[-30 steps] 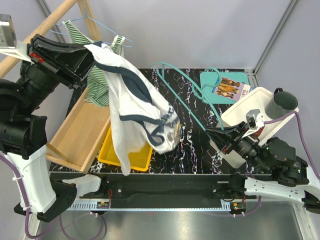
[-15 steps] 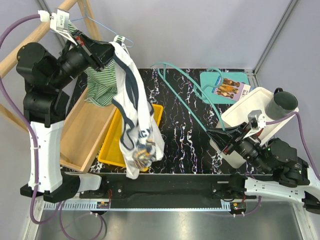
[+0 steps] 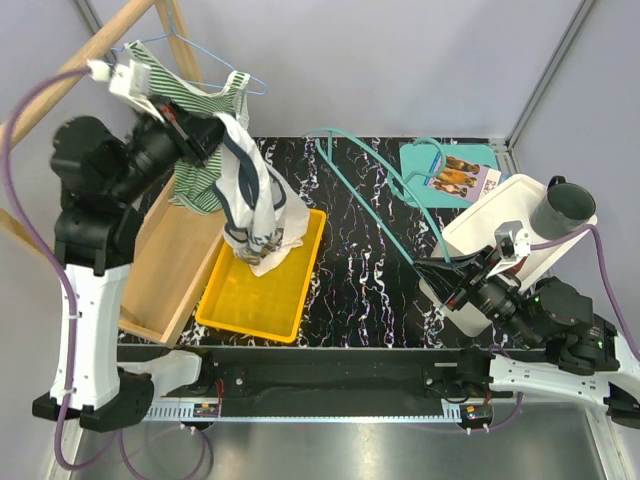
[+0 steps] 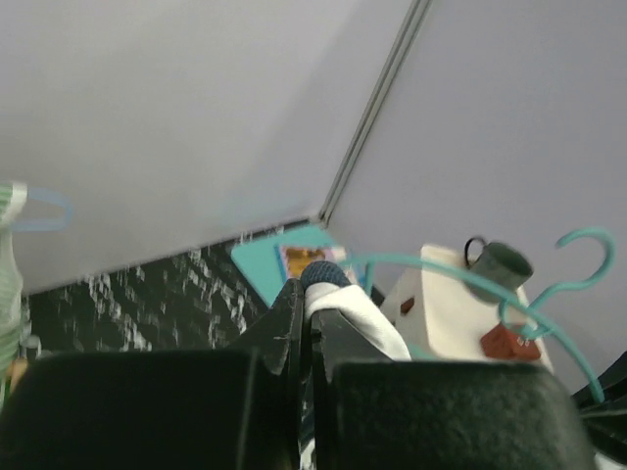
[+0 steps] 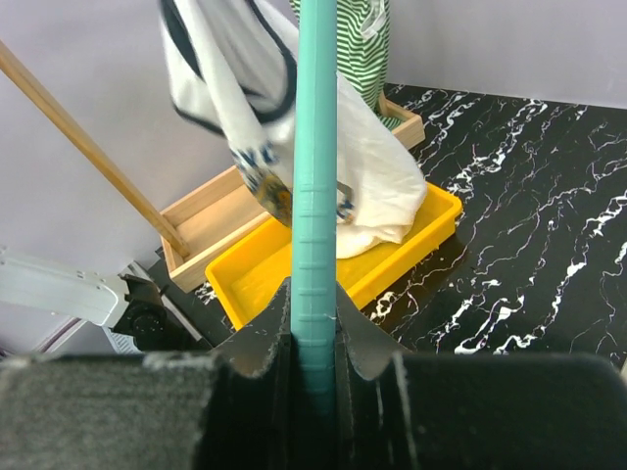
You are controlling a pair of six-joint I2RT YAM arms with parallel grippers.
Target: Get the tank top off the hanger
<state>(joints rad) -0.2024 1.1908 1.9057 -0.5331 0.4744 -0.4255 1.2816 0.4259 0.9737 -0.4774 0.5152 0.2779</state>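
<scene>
Two grips, one per arm. Left gripper (image 4: 306, 299): jaws closed with no gap, pinching a fold of the tank top (image 3: 250, 200), white with navy trim. Right gripper (image 5: 315, 304): clamped around the shaft of the teal hanger (image 5: 315, 176), held raised at the near right and slanting toward the far centre of the table.

Judgement: the right arm anchors the hanger so the left arm can carry the garment clear of it.

Tank top hangs from the left gripper on the left side. Its lower end is bunched in the far end of the yellow tray (image 3: 250, 300). Garment and hanger are well apart, and I see no strap over the hanger, so it reads as already off.

Green striped top (image 3: 198, 185) on the wooden rack (image 3: 100, 47), just behind the tank top, is a separate item.
</scene>
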